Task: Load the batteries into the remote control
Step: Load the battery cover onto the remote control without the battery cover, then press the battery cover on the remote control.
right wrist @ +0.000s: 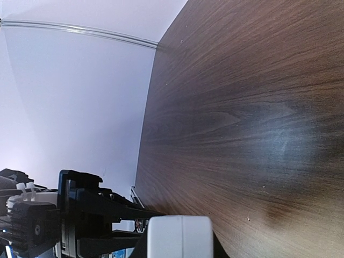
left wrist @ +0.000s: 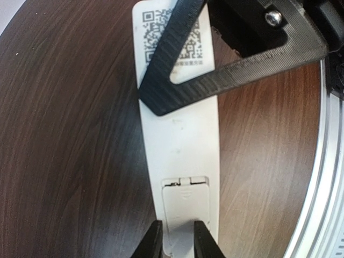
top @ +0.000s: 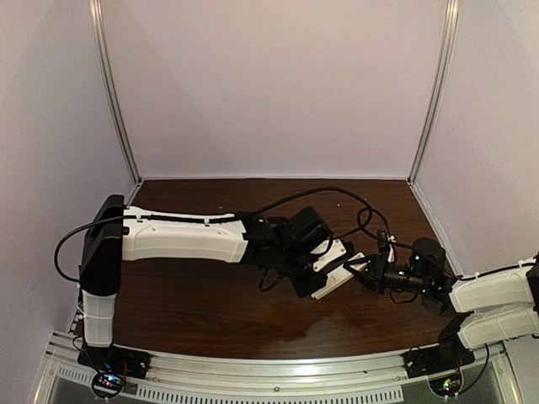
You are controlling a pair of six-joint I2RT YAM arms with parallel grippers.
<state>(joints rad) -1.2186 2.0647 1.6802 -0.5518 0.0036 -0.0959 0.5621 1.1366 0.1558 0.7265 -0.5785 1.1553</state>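
Observation:
The remote control is a slim white bar held just above the table's middle, back side up. In the left wrist view the remote shows a QR label at its far end and a small white battery cover seated in its recess. My left gripper has its tips a narrow gap apart, over the cover. It sits at the remote's left end. My right gripper is shut on the remote's far end; its finger crosses the label. The batteries are out of view.
A metal rail runs along the table's near edge and shows in the left wrist view. Pale walls enclose the table on three sides. A black cable loops above the two grippers.

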